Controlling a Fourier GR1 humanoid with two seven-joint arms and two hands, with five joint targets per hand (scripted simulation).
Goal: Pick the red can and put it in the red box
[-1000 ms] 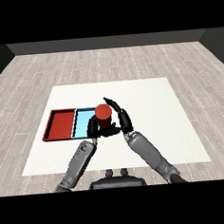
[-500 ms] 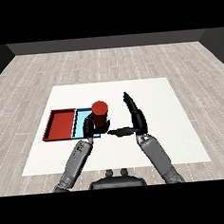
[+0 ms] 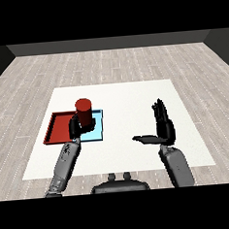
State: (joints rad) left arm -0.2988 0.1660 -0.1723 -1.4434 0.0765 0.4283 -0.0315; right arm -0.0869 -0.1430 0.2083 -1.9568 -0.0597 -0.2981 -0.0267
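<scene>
Gripping the red can (image 3: 83, 111), left hand (image 3: 75, 127) now nearer red tray (image 3: 59, 127); right hand (image 3: 164, 128) withdrawn, fingers open.

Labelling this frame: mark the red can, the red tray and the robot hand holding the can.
red can (image 3: 83, 110): head view, on its side wall.
red tray (image 3: 51, 130): head view, on its left rim.
left robot hand (image 3: 75, 128): head view, on fingers curled round the can.
</scene>
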